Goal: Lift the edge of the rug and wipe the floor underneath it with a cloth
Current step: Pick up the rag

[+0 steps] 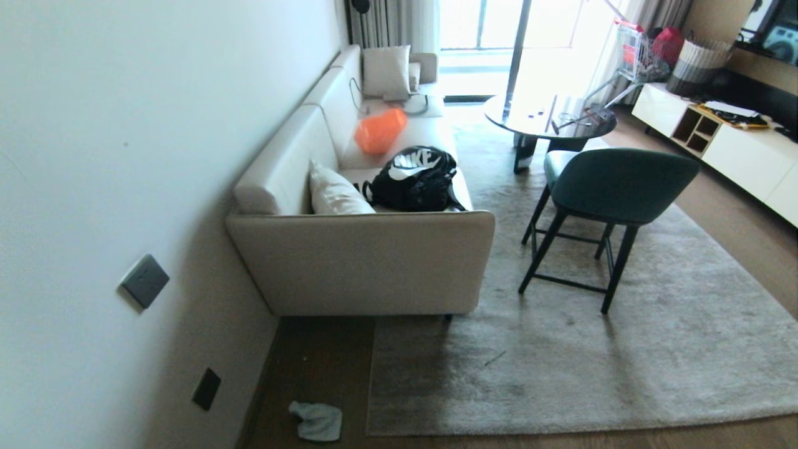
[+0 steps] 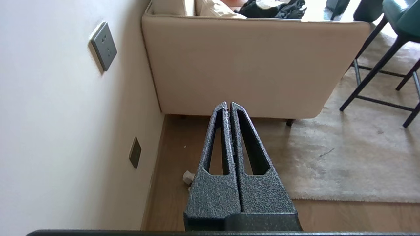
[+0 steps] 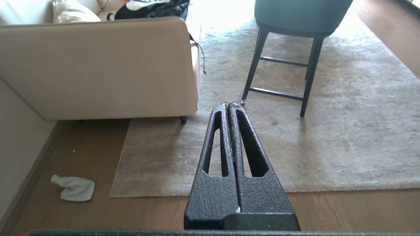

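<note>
A large light-grey plush rug lies flat on the brown wood floor [image 1: 324,365]; its near rug edge [image 1: 499,430] and left corner [image 3: 113,196] rest on the planks. A small pale cloth [image 1: 317,420] lies crumpled on the floor left of that corner, close to the wall, and shows as the cloth [image 3: 74,187] in the right wrist view. In the left wrist view only a scrap of the cloth [image 2: 188,177] peeks out beside the fingers. My left gripper [image 2: 229,104] and right gripper [image 3: 229,105] are both shut and empty, well above the floor. Neither arm appears in the head view.
A beige sofa [image 1: 368,262] with a black backpack [image 1: 416,178] stands against the left wall, one end over the rug. A dark green chair [image 1: 608,193] stands on the rug, a round table [image 1: 548,118] behind it. A white cabinet [image 1: 729,146] lines the right side.
</note>
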Robot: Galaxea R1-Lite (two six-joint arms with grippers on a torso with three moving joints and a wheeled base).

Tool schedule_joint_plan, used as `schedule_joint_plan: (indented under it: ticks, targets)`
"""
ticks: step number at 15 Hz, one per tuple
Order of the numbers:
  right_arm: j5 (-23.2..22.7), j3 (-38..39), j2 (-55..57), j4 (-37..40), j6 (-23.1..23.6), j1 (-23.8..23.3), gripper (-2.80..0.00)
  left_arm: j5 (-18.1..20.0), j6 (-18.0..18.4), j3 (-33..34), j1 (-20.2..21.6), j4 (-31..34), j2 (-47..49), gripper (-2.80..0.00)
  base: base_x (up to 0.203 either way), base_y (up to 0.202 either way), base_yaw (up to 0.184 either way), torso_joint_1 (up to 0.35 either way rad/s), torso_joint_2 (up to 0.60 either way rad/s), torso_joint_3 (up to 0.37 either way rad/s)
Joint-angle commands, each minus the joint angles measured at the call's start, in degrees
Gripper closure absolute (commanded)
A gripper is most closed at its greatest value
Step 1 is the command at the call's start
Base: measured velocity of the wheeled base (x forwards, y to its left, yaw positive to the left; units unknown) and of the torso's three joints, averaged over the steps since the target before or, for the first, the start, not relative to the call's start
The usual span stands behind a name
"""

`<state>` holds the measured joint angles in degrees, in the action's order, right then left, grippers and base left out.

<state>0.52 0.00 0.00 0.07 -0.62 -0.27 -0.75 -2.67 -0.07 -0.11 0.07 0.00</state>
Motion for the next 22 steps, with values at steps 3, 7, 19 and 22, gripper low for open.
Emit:
schedule_joint_plan:
  ticks: [3,7,19,22]
  targets:
    - [0.0,0.0,0.09,-0.04,0.01,0.0,0.0,-0.05,-0.04,-0.01,0.02,0.02,0.0,0.0,0.0,0.0,0.0,-0.15,0.4,0.257]
    - [0.0,0.0,0.09,-0.07,0.01,0.0,0.0,-0.05,-0.05,0.01,0.02,0.02,0.0,0.0,0.0,0.0,0.0,-0.184,0.53,0.341]
    - [0.0,0.0,0.09,-0.07,0.01,0.0,0.0,-0.05,-0.05,-0.01,-0.06,0.02,0.0,0.0,0.0,0.0,0.0,-0.13,0.5,0.369]
    - [0.0,0.0,0.09,-0.06,0.01,0.0,0.0,-0.05,-0.05,-0.01,0.02,0.02,0.0,0.0,0.0,0.0,0.0,-0.042,0.46,0.402]
